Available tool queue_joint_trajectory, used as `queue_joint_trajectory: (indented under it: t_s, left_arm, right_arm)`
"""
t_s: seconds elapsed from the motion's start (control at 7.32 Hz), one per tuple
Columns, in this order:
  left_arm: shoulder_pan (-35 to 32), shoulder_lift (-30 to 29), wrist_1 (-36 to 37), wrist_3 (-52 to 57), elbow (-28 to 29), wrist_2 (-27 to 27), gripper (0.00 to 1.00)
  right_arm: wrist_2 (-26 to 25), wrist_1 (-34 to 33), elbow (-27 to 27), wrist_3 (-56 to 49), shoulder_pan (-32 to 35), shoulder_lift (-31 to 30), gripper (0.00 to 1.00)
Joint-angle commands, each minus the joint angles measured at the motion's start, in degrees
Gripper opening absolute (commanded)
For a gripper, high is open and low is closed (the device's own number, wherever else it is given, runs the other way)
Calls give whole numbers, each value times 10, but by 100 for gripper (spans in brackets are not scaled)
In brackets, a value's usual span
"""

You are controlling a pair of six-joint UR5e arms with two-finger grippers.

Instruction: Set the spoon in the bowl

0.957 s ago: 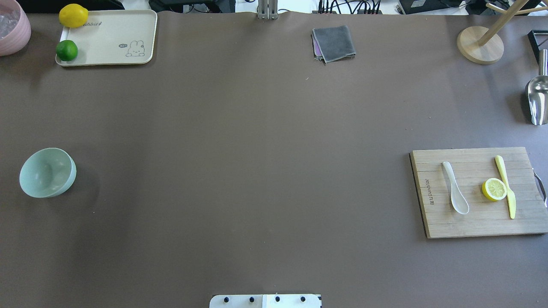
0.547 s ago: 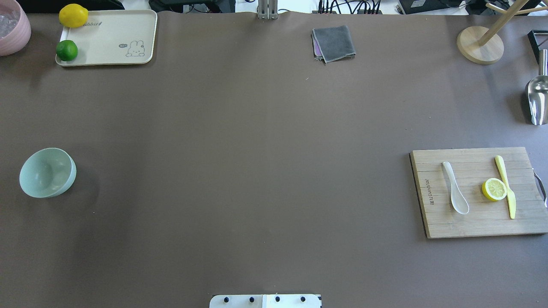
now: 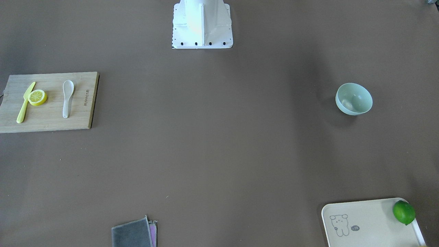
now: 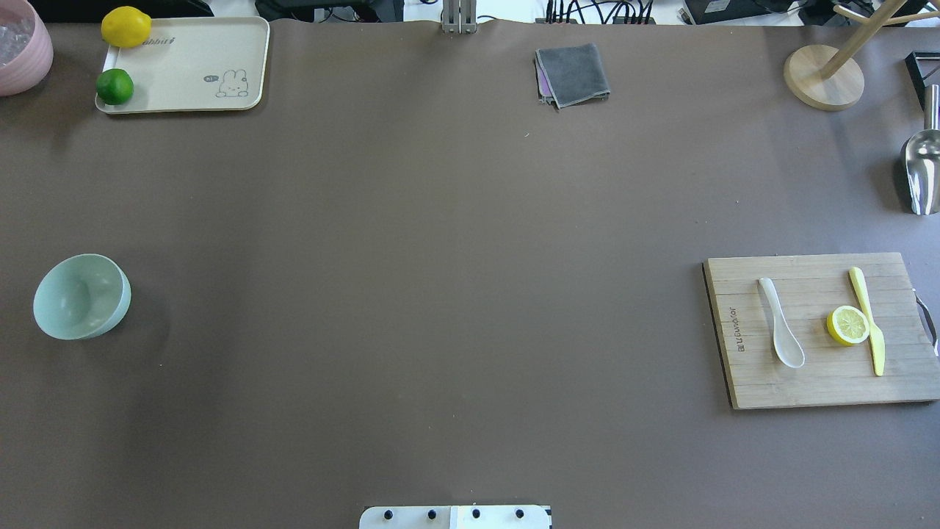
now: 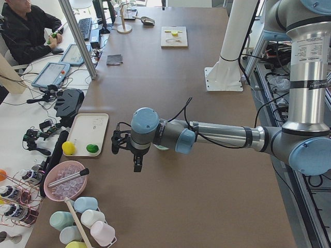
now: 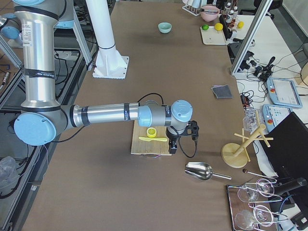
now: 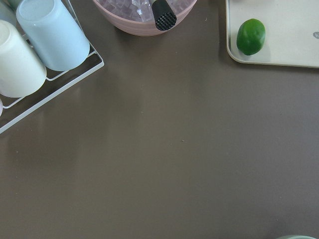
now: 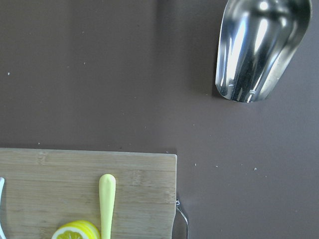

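Observation:
The white spoon (image 4: 781, 323) lies on a wooden cutting board (image 4: 749, 382) at the right, scoop toward the robot; it also shows in the front view (image 3: 68, 97). The mint-green bowl (image 4: 81, 296) stands empty on the table at the far left, also in the front view (image 3: 354, 98). My left gripper (image 5: 135, 164) shows only in the left side view, above the table near the bowl; it is open. My right gripper (image 6: 172, 147) shows only in the right side view, above the board's outer edge; it is open too.
A lemon slice (image 4: 848, 325) and a yellow knife (image 4: 868, 319) share the board. A metal scoop (image 4: 922, 169) and a wooden stand (image 4: 822, 77) are at the far right. A cream tray (image 4: 191, 66) with a lime (image 4: 114, 87) and a lemon (image 4: 125, 27), a pink bowl (image 4: 18, 44) and a grey cloth (image 4: 573, 75) are at the back.

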Motion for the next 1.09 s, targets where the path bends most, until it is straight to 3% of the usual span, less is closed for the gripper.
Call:
queue_joint_trajectory:
  t_s: [0.0,0.96]
  left_arm:
    - [0,0,0,0,-1,-1,98]
    - [0,7,-2,-3,-4,1,98]
  right_arm:
    - [1,0,1,-2,0,-4,100]
    - [1,0,5,5,0,-2,100]
